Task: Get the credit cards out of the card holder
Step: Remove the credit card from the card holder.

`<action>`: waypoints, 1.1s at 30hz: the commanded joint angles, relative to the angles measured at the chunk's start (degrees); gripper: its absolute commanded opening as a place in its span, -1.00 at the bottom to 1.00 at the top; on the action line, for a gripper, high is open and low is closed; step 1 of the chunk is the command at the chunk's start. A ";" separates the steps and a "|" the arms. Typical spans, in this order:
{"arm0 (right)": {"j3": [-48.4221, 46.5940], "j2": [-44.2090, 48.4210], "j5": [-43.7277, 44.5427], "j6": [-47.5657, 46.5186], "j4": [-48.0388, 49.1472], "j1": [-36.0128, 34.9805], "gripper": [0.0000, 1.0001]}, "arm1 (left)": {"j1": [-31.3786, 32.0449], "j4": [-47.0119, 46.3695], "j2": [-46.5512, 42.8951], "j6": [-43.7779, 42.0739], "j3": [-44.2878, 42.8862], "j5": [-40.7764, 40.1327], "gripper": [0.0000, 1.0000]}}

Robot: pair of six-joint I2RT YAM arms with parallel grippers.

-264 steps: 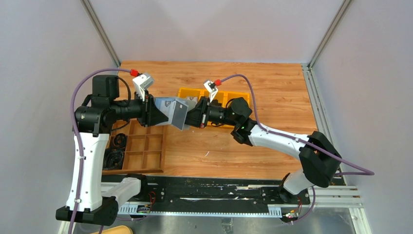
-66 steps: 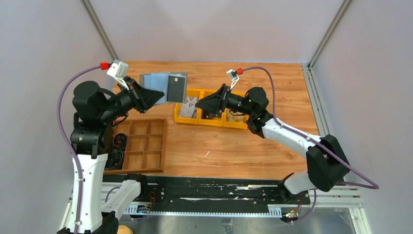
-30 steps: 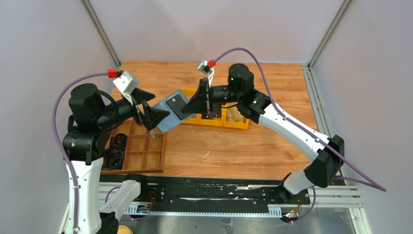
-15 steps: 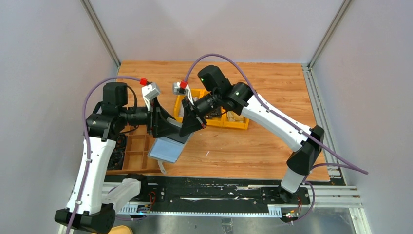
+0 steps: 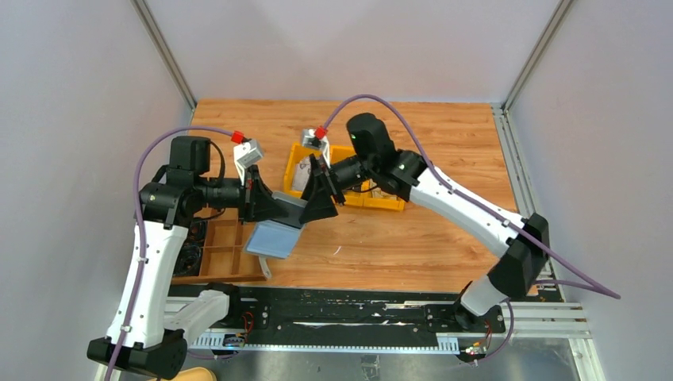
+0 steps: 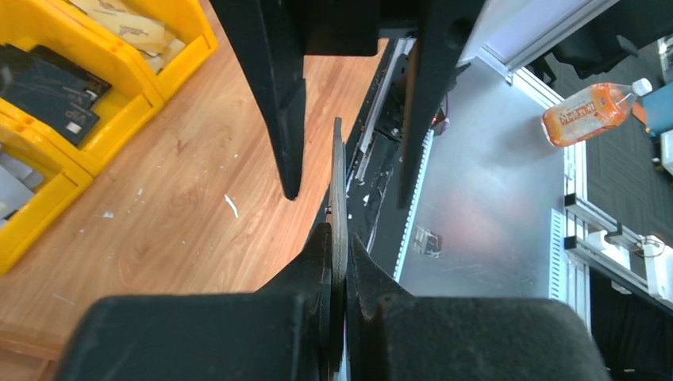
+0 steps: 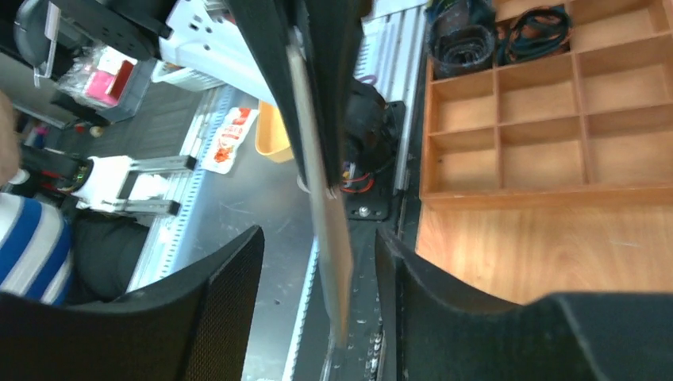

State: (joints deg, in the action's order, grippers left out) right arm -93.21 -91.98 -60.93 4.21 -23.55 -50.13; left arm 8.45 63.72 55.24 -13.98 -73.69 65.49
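Observation:
The grey-blue card holder (image 5: 274, 238) hangs unfolded high above the table, beside the wooden tray's right edge. My left gripper (image 5: 278, 213) is shut on its upper part; in the left wrist view the jaws (image 6: 340, 238) pinch its thin edge (image 6: 338, 171). My right gripper (image 5: 317, 208) faces the left one with its fingers open on either side of the opposite edge (image 7: 327, 222), not touching it. A dark grey flat patch (image 5: 294, 209) shows between the two grippers; I cannot tell whether it is one of the credit cards or a flap.
Yellow bins (image 5: 373, 198) stand behind the grippers, holding flat tan pieces (image 6: 119, 28) and a black item (image 6: 48, 87). The brown compartment tray (image 5: 230, 242) lies at the left with black loops in its far cells. The table's near edge and black rail (image 5: 333, 305) are far below.
The holder stayed at about the same height in the right gripper's grip. The left gripper closed on it, and the right gripper then opened and stays straddling its edge.

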 commanded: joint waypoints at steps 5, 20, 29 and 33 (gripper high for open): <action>25.90 6.65 4.13 49.60 72.52 2.86 -0.18 | -0.10 -3.90 1.74 9.14 -7.27 -7.92 -1.00; 22.27 8.59 -2.65 47.76 60.28 6.10 -1.00 | -0.10 -20.56 -7.92 23.06 3.91 -9.10 0.30; 5.20 6.07 -4.34 9.52 2.65 5.07 -1.00 | -0.10 -8.75 -5.75 8.57 0.12 -1.70 0.37; 0.91 4.29 -4.11 3.08 -5.27 4.34 -1.00 | -0.12 -8.27 -5.24 7.18 1.56 -0.93 0.30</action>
State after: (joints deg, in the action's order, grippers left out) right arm -87.88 -85.78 -63.66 19.05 -12.60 -44.66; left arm 8.40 52.53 49.67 -2.28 -72.12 61.71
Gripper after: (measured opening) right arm 0.029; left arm 0.668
